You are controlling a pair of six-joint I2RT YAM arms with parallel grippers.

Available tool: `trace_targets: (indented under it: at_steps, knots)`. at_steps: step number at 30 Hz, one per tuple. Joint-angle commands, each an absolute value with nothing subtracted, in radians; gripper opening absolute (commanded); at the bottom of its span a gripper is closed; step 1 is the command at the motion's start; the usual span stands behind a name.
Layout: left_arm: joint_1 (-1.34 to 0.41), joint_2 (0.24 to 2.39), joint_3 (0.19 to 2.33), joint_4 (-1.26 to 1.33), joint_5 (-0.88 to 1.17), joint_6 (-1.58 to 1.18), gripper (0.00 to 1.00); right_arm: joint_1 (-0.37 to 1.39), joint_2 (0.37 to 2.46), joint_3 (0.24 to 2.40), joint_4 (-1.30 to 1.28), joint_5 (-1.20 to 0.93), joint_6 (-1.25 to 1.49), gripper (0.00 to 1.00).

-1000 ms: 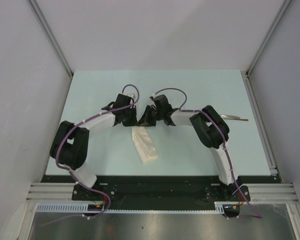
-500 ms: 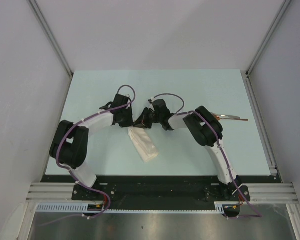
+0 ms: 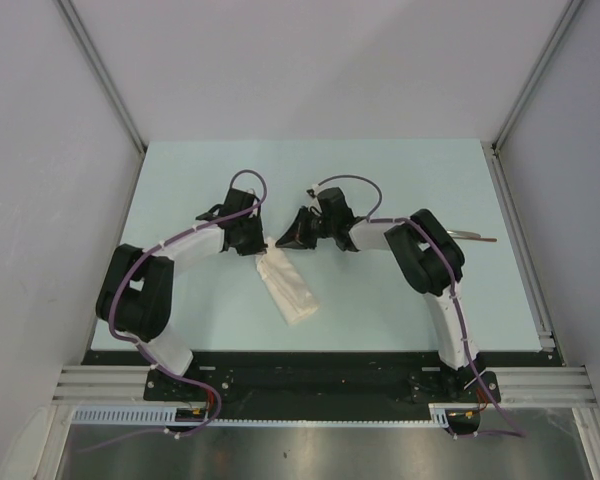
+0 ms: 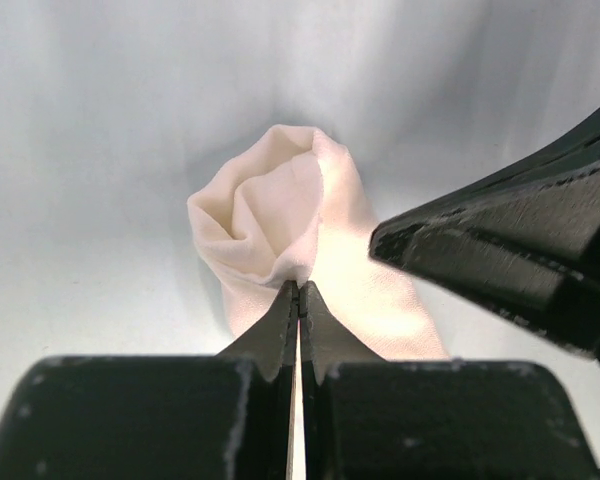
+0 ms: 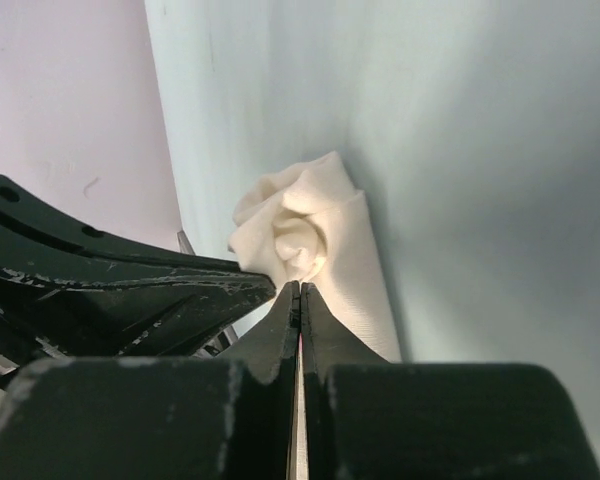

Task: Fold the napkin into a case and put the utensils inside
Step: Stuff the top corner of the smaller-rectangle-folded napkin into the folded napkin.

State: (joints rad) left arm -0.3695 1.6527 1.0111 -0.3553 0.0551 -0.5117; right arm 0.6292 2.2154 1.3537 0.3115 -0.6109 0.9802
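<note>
While the top view lays out the whole table (image 3: 380, 180), only the wrist views resolve the fingertips.

From above, the case (image 3: 288, 290) lies on the table left of centre. Its long axis runs diagonally, from a far-left end at the two grippers to a near-right end pointing toward the arm bases. The spoon (image 3: 472, 236) lies on the table well apart to the right, with its handle running left to right. Its left part is hidden behind the right arm, and neither wrist view shows it.

The left wrist view shows the left gripper (image 4: 298, 292) clenched, its jaws pressed flat together. The tips touch the rumpled end of the case, where the cloth bunches into rounded folds. The right wrist view shows the right gripper (image 5: 298, 288) likewise clenched, with its tips against the same bunched end. The left gripper's fingers sit just beside it on the left.

Whether either pair of tips pinches a layer of cloth cannot be determined. The folds hide the inside of the case.
</note>
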Motion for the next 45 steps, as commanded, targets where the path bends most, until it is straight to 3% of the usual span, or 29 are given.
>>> trace_targets:
  at_steps: [1, 18, 35, 36, 38, 40, 42, 45]
  knots:
    - [-0.362, 1.618, 1.020, -0.373, 0.049, -0.541, 0.00, 0.626, 2.190, 1.356, 0.307, -0.623, 0.948, 0.00]
    - [-0.360, 1.609, 1.020, -0.348, 0.064, -0.543, 0.00, 0.676, 2.348, 1.523, 0.249, -0.598, 0.942, 0.00]
    - [-0.328, 1.646, 0.986, -0.373, -0.048, -0.609, 0.00, 0.766, 2.436, 1.612, 0.368, -0.653, 1.028, 0.00]
    - [-0.309, 1.637, 0.964, -0.368, -0.041, -0.612, 0.03, 0.762, 2.413, 1.564, 0.383, -0.631, 1.023, 0.00]
    - [-0.299, 1.592, 0.951, -0.364, -0.055, -0.614, 0.25, 0.753, 2.385, 1.554, 0.350, -0.623, 0.997, 0.00]
    - [-0.296, 1.537, 0.945, -0.353, -0.064, -0.611, 0.38, 0.746, 2.379, 1.562, 0.337, -0.641, 0.989, 0.00]
    - [-0.287, 1.511, 0.949, -0.354, -0.063, -0.604, 0.40, 0.738, 2.369, 1.545, 0.337, -0.644, 0.989, 0.00]
    - [-0.267, 1.486, 0.957, -0.359, -0.049, -0.603, 0.32, 0.733, 2.364, 1.532, 0.350, -0.646, 0.992, 0.00]
